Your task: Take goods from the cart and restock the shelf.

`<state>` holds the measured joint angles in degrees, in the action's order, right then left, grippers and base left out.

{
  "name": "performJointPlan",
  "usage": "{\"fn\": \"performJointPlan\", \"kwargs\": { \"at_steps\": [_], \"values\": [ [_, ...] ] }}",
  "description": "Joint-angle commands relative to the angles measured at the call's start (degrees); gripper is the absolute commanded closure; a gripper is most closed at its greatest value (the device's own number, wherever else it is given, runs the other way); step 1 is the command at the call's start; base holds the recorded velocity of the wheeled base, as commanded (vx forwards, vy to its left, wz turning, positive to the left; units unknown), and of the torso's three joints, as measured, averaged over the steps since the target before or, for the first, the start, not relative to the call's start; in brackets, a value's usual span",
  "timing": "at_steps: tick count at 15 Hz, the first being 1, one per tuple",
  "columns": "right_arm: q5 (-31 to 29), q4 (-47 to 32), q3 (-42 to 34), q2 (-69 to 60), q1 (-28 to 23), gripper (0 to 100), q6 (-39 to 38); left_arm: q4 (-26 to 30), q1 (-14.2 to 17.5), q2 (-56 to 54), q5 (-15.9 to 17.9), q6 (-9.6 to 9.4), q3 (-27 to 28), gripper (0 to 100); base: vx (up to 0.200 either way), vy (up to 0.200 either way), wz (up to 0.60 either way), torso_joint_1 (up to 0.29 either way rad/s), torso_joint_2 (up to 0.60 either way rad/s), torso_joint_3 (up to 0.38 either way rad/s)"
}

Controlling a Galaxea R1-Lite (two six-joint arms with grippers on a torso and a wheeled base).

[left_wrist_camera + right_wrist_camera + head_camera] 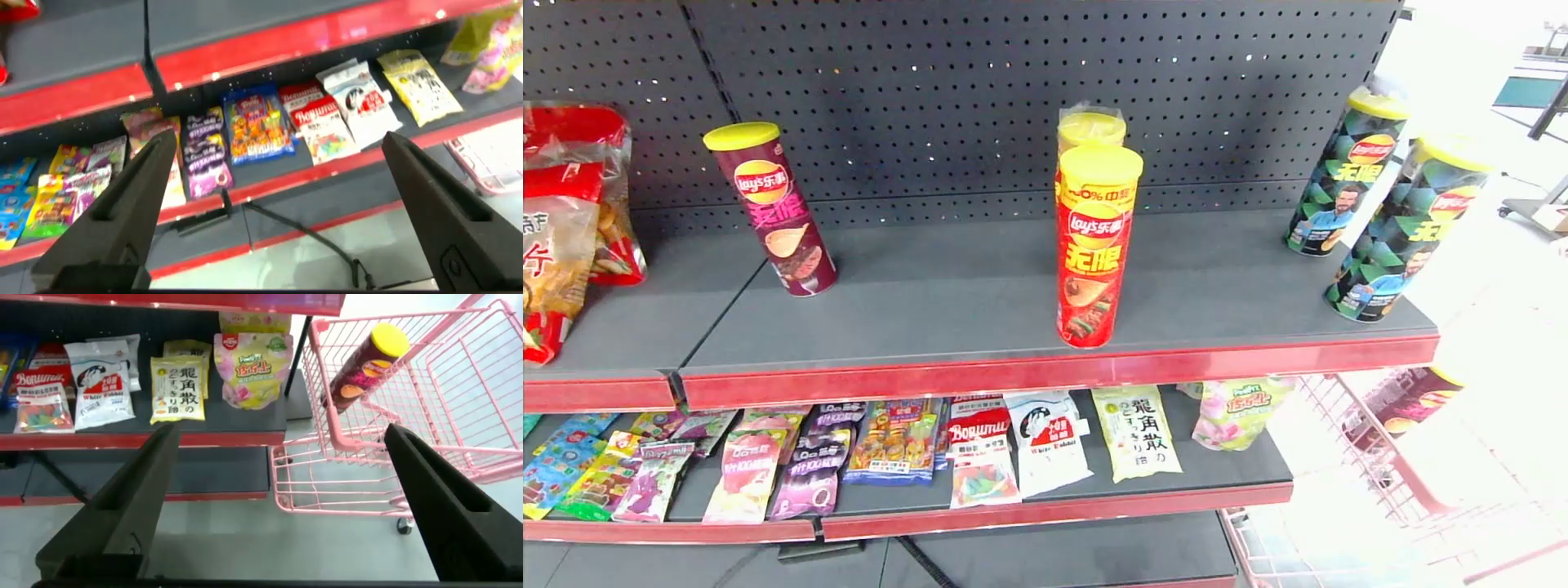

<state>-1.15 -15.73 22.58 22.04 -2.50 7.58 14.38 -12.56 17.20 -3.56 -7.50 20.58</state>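
Observation:
A dark maroon chip can with a yellow lid (pixel 360 366) leans in the pink wire cart (pixel 425 457); the same can (pixel 1409 404) and cart (pixel 1380 474) lie at the lower right of the head view. On the upper shelf (pixel 980 286) stand a maroon can (pixel 771 207), a red can (pixel 1094 245) with another behind it (pixel 1091 127), and two green cans (pixel 1346 173) (pixel 1409 230). My right gripper (pixel 274 506) hangs open, short of the cart, nothing between its fingers. My left gripper (pixel 274 208) is open before the lower shelf, empty.
Snack bags (pixel 564 220) fill the upper shelf's left end. Flat candy and snack packets (pixel 890 445) lie in a row on the lower shelf (pixel 1054 510). A black cable (pixel 302 237) trails on the floor under the shelves. Bare shelf lies between the cans.

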Motion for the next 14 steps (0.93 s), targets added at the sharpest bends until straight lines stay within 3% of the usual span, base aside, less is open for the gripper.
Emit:
{"fn": "performJointPlan", "kwargs": {
  "at_steps": [1, 3, 14],
  "values": [
    [0.00, -0.01, 0.01, -0.33, -0.05, 0, -0.02, -0.06, -0.01, -0.06, 0.04, -0.41, -0.01, 0, 0.000, 0.000, 0.00, 0.000, 0.00, 0.000],
    [0.00, 0.08, 0.19, -0.33, -0.05, 0, -0.02, 0.03, -0.01, -0.33, -0.04, -0.59, -0.01, 0, 0.000, 0.000, 0.00, 0.000, 0.00, 0.000],
    [0.00, 0.08, 0.71, -0.16, -0.05, 0, -0.02, 0.03, -0.01, -2.52, -0.04, -1.56, -0.01, 0, 0.000, -0.200, 0.00, 0.006, 0.00, 0.002]
  ]
}}
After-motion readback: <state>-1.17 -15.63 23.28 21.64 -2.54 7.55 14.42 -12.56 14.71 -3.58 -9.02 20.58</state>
